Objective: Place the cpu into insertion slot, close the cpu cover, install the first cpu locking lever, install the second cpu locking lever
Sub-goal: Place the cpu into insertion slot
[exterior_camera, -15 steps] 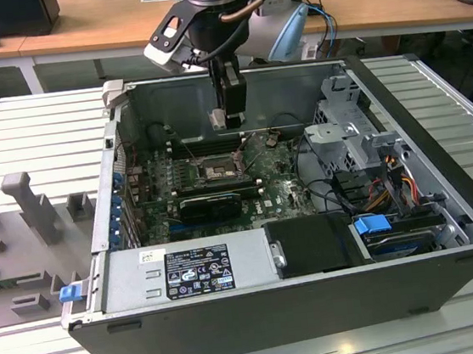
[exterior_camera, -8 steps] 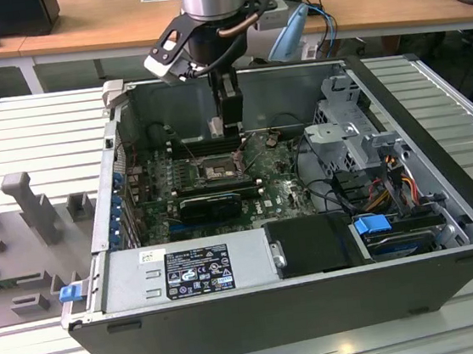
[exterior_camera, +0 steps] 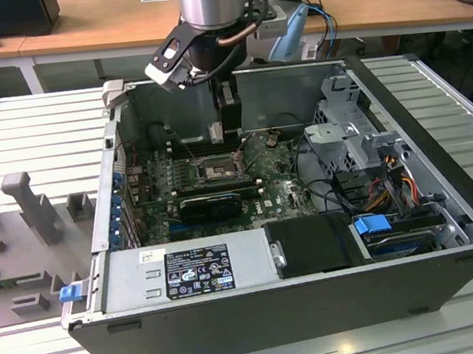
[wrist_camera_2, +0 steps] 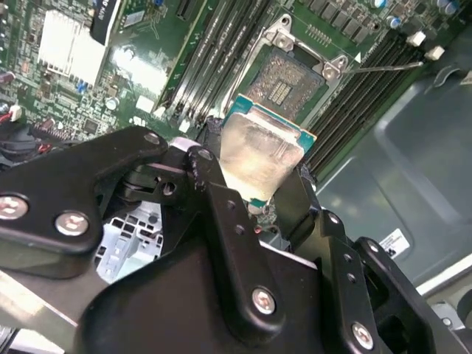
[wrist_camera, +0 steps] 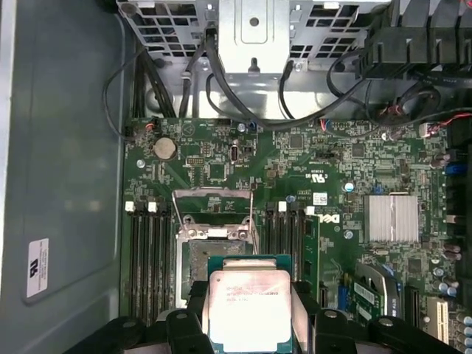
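Chip held in the jaws over the open socket

In the exterior view the arm reaches down into the open case, upper middle of the frame. The case lies on its side on a slatted grey surface. The black jaws are closed on the cpu, which hangs above the green board, up-frame of the slot. Both wrist views show the jaws pinching two opposite edges of the cpu, silver face toward the cameras. The slot lies bare close beyond the chip, its tan contact field exposed and nothing seated in it. In the first wrist view the cover stands swung back from the slot, with a thin lever raised beside it.
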Robot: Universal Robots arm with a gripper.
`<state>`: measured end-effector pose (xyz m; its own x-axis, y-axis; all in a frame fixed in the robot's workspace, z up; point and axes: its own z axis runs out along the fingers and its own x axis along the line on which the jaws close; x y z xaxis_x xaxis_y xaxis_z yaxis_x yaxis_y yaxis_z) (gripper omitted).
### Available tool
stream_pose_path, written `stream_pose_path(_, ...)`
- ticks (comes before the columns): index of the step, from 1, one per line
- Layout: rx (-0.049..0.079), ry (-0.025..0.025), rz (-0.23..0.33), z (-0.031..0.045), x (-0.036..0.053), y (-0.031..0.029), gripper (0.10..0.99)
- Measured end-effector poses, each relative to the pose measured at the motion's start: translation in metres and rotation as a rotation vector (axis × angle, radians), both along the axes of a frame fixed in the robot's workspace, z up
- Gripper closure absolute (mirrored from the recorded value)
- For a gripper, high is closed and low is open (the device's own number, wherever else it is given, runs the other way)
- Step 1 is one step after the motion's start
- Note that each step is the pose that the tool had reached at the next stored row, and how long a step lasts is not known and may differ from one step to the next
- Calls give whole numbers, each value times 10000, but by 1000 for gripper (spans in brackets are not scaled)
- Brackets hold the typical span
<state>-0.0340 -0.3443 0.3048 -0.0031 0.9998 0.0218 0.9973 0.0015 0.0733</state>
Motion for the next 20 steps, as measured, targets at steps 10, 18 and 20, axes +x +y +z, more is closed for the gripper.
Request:
stream_pose_path(10,14,5,1,-106,-3,1,553)
stream_pose_path(18,14,11,-222,-279,-91,59,553)
stream_pose_path(20,14,11,-214,-334,-100,85,553)
